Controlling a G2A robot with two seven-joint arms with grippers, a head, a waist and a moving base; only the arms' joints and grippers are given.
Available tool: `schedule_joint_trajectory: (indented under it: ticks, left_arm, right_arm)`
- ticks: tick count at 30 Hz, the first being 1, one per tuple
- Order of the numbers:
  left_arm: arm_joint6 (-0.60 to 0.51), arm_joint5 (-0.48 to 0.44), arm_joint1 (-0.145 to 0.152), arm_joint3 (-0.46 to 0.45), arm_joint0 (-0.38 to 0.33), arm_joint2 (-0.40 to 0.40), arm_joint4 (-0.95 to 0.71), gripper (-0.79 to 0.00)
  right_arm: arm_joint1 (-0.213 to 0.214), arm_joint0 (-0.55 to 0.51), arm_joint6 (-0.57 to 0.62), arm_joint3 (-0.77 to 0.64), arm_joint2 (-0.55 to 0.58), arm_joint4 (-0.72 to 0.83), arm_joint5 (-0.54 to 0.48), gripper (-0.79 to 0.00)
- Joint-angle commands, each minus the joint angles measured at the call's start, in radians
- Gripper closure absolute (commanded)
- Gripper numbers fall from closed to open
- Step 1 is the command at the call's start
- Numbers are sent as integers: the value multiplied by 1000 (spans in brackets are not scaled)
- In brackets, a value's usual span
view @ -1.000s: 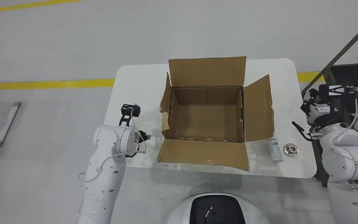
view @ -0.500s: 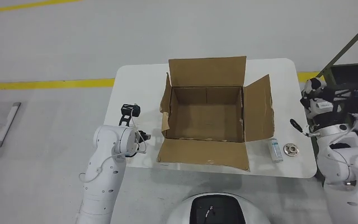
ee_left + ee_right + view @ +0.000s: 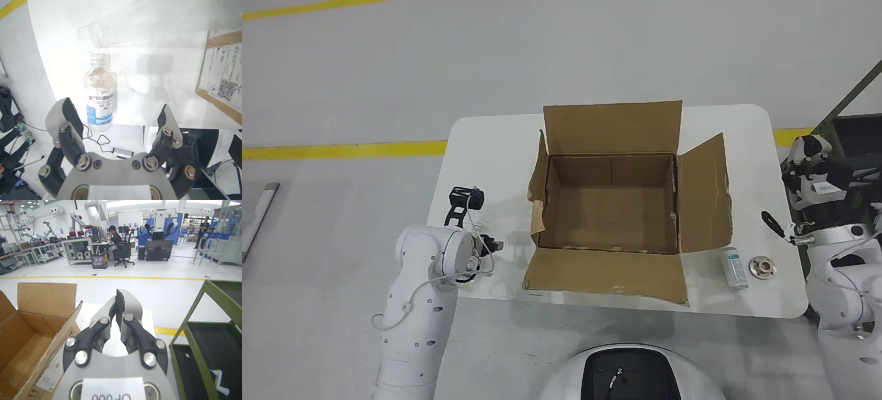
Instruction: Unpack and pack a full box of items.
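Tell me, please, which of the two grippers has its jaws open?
The left gripper: its jaws stand wide apart, facing the clear bottle. The right gripper, beside the cardboard box, has its jaws pressed together.

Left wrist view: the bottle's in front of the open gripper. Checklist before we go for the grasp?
1. Left gripper open and empty: ok.
2. Bottle capped: ok.
3. Bottle centred between the fingers: not ok, it sits nearer one finger.
4. Bottle's footing on the table: cannot tell; its base overlaps the table's edge in the left wrist view.
5. Cardboard box open, flaps out, empty: ok.
6. Right gripper shut, by the box's other side, apart from the bottle: ok.
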Motion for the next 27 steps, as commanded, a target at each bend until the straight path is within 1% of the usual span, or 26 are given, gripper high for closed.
schedule_joint_trajectory:
  ticks: [1, 2, 4, 6, 9, 15, 27]
  left_arm:
    - [-50, -39, 6, 18, 3, -29, -31, -785]
    - [-50, -52, 9, 38, 5, -40, -47, -785]
    - [-50, -39, 15, 77, 2, -65, -59, -785]
    - [-50, -40, 19, 111, -3, -67, -58, -785]
    - [-50, -51, 23, 148, -13, -49, -32, -785]
    - [-49, -30, 23, 197, -35, -29, -44, -785]
    - [13, -12, 23, 293, -46, -1, -22, -785]
  right_arm:
    - [0, 0, 0, 0, 0, 0, 0, 0]
    - [0, 0, 0, 0, 0, 0, 0, 0]
    - [0, 0, 0, 0, 0, 0, 0, 0]
    - [0, 0, 0, 0, 0, 0, 0, 0]
    - [0, 0, 0, 0, 0, 0, 0, 0]
    - [0, 0, 0, 0, 0, 0, 0, 0]
    - [0, 0, 0, 0, 0, 0, 0, 0]
